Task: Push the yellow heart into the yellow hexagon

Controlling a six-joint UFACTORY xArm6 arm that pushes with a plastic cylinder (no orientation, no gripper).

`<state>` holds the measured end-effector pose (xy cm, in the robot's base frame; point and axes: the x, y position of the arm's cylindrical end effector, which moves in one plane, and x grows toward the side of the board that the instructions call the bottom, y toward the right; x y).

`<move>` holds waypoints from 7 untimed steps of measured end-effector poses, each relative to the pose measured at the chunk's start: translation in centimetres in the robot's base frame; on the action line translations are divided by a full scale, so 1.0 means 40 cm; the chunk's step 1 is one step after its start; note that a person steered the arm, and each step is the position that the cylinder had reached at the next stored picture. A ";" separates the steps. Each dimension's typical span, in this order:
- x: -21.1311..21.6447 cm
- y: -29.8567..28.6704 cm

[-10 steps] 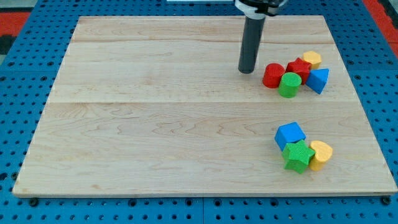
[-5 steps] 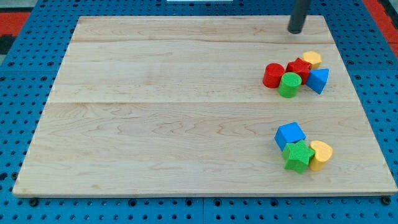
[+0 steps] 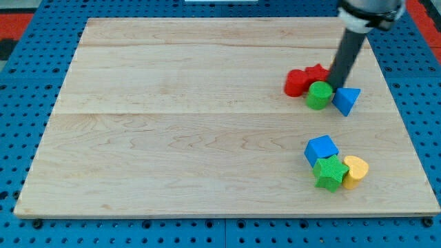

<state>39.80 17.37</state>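
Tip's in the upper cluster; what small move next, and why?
Probably back my tip out toward the view's top. It sits between the red blocks, green cylinder and blue triangle; no yellow hexagon shows, perhaps behind the rod, and the yellow heart lies lower, beside the green star.

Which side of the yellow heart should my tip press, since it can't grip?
Probably the lower face of the yellow heart, coming from the view's bottom: the green star crowds its left; my tip sits by the blue triangle.
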 end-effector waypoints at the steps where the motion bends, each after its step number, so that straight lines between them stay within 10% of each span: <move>1: 0.025 -0.089; 5: -0.126 0.192; 7: 0.082 0.182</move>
